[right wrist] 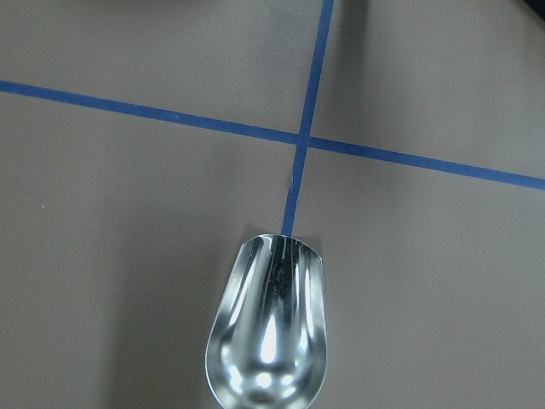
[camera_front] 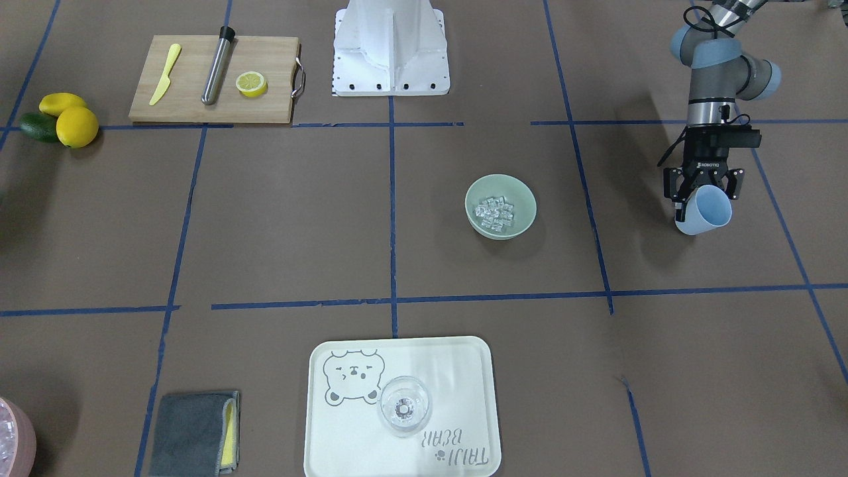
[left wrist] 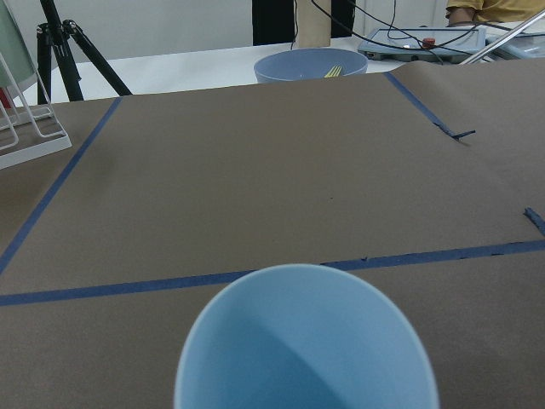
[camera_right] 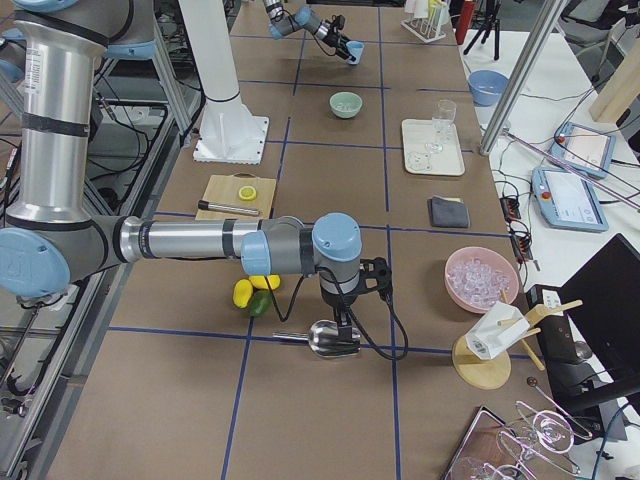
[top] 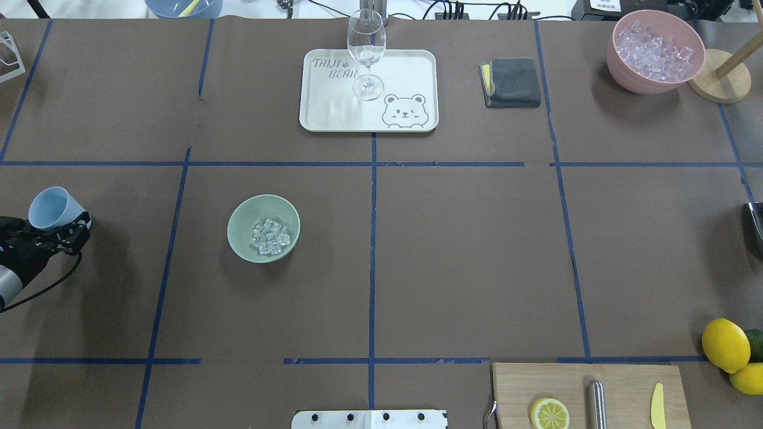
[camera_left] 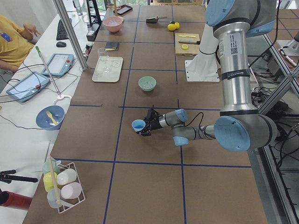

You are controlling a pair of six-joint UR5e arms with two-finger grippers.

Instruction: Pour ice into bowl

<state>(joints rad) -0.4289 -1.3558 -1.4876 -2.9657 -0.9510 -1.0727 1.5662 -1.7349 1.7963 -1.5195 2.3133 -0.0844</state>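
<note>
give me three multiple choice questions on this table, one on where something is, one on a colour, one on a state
1. Where is the ice?
A on the tray
B in the bowl
C on the board

2. What colour is the cup in the left pincer?
A pink
B yellow
C light blue

3. What state is that cup in?
A empty
B full of ice
C lying on the table

Answers:
1 B, the clear cubes lie heaped inside the green bowl.
2 C, the front and left wrist views both show it light blue.
3 A, the left wrist view looks into its mouth and shows only bare wall.
</note>
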